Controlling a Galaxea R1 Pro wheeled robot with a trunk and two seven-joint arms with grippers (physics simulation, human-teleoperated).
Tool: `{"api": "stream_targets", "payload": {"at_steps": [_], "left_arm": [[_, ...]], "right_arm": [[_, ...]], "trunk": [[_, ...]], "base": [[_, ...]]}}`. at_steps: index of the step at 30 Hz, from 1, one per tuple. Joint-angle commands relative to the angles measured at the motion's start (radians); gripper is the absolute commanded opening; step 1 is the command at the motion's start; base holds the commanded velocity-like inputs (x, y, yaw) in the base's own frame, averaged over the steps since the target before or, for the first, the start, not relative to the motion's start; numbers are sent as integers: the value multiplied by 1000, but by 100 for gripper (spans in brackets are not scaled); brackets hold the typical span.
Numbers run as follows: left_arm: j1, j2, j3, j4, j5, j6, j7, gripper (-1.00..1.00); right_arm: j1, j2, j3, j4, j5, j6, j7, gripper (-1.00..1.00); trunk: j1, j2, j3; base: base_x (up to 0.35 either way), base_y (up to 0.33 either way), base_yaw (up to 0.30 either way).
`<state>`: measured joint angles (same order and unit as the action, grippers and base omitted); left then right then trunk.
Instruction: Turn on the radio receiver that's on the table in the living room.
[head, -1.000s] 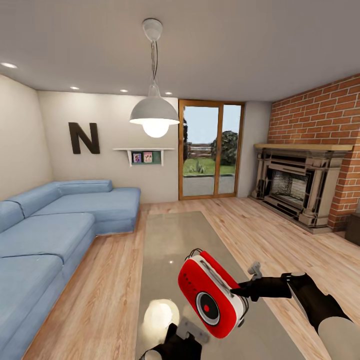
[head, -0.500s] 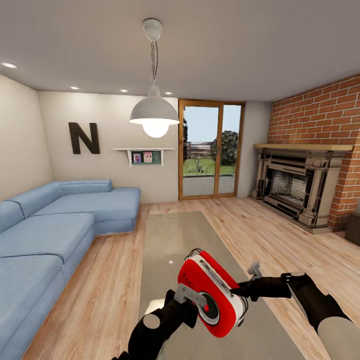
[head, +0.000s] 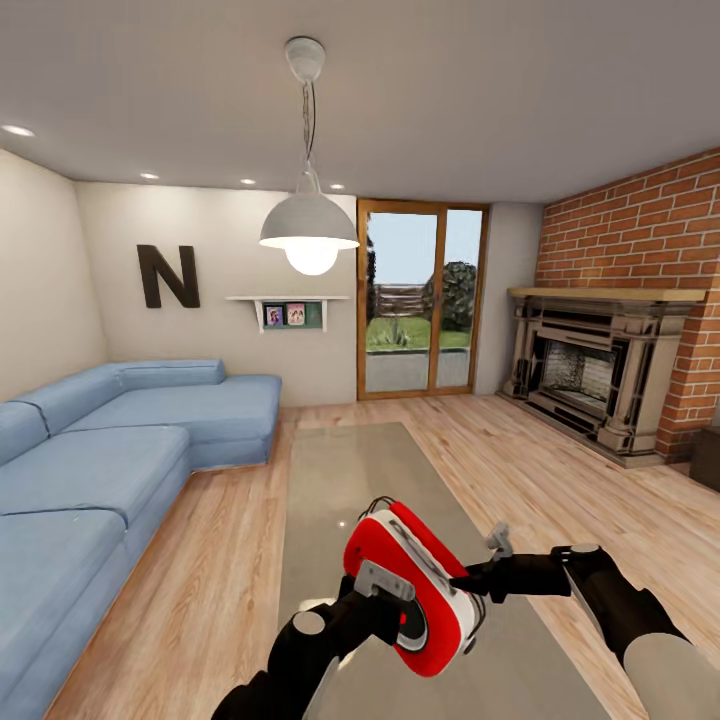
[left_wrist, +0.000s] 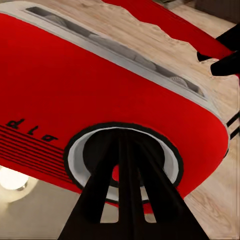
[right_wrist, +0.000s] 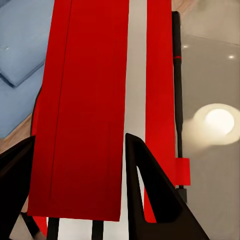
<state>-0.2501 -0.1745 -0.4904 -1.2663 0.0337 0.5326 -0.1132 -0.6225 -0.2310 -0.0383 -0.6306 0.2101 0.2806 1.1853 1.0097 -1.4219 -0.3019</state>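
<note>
Left hand (head: 385, 590) is now pressing its closed fingertips against the round dial (left_wrist: 123, 160) of the small red radio with the white edge band (head: 405, 590), having risen from below a second ago. Right hand (head: 470, 585) is clamping the radio's edge, keeping it tilted above the glossy grey-brown table (head: 350, 470); the switch-on seems to be happening now.

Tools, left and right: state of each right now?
Left tool: shut, fingertips pressed on the dial of the radio receiver.
Right tool: shut on the radio receiver, holding it above the table.
</note>
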Motion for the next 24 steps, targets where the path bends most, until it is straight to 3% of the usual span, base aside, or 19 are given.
{"api": "stream_targets", "payload": {"at_steps": [1, 7, 12, 20, 24], "left_arm": [[-3, 0, -1, 14, 1, 0, -7, -100], [-31, 0, -2, 80, -1, 0, -121, -100], [-45, 0, -2, 103, -1, 0, -131, -100], [-80, 0, 8, 167, -4, -5, -129, -100], [-91, 0, 47, 172, -7, -5, -127, -100]], "right_arm": [[0, 1, -2, 0, -3, 0, 1, -100], [0, 2, -3, 0, -6, 0, 2, -100], [0, 2, -3, 0, -8, 1, 5, -100], [0, 1, -1, 0, -58, 7, 5, -100], [0, 1, 0, 0, -58, 8, 5, -100]], "trunk": [[0, 0, 0], [0, 0, 0], [0, 0, 0], [0, 0, 0], [0, 0, 0]], "base": [[0, 0, 0], [0, 0, 0], [0, 0, 0], [0, 0, 0], [0, 0, 0]]}}
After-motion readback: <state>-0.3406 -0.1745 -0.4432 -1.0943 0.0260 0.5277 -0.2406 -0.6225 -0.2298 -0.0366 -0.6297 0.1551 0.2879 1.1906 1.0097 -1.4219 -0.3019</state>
